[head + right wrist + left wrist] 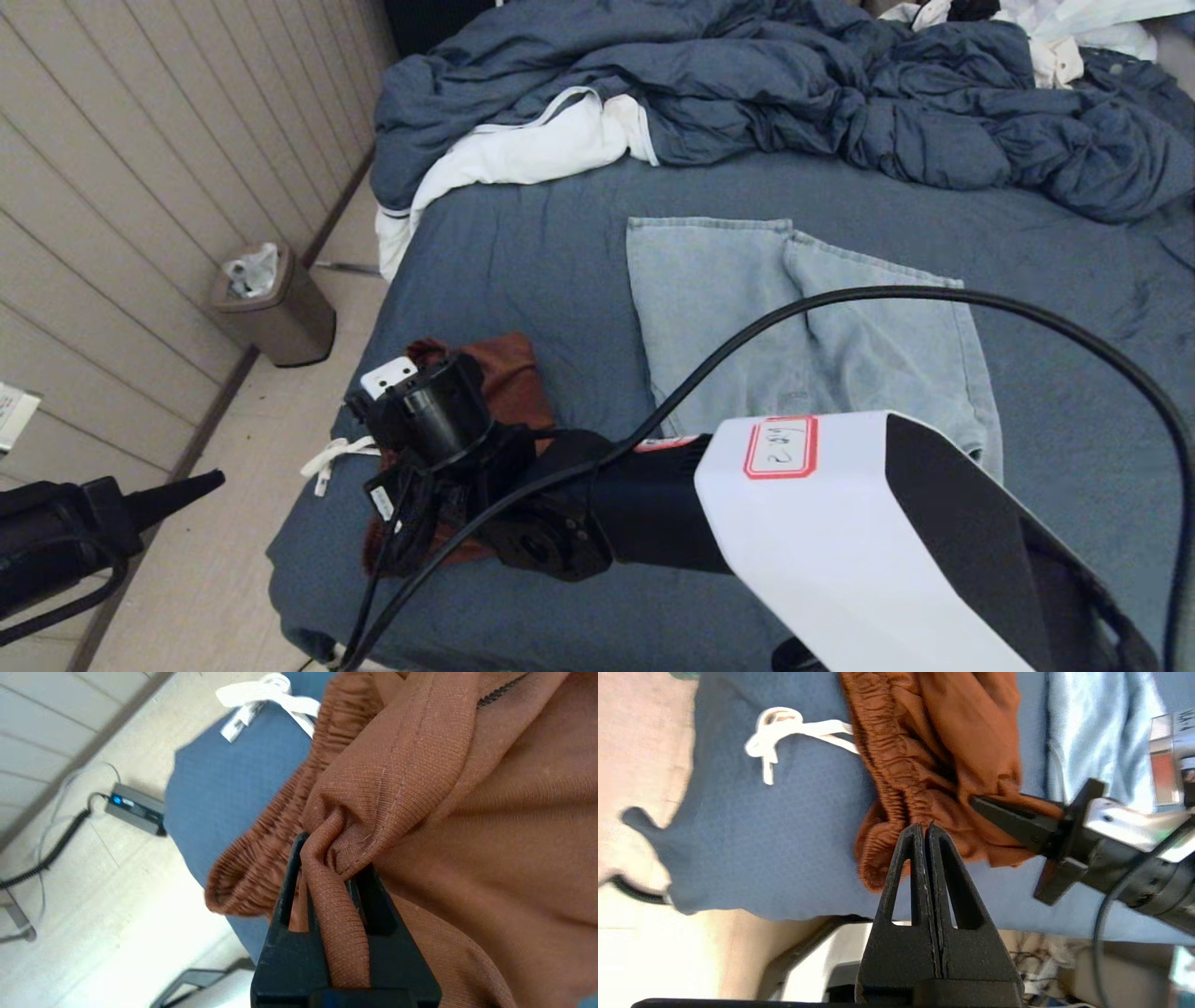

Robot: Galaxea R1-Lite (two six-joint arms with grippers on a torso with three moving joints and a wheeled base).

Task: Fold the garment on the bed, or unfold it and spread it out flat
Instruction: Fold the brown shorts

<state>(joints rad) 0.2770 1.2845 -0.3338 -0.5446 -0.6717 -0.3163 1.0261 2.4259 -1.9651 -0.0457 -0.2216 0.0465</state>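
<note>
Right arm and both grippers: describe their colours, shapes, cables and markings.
The right arm has a white angular shell with a black end panel, black joints, and a red-bordered white label with handwriting. A black cable loops over it. The right gripper and left gripper have matte black, tapered triangular fingers with cut-out windows.

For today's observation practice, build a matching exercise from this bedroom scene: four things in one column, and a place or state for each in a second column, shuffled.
Things:
1. rust-brown shorts
2. light denim garment
3. left hand
4. bin

Places or states:
A. shut, gripping nothing
B. on the floor by the wall
C. pinched in the right hand
D. lying flat mid-bed

Pairs: 1-C, 2-D, 3-A, 4-B
</note>
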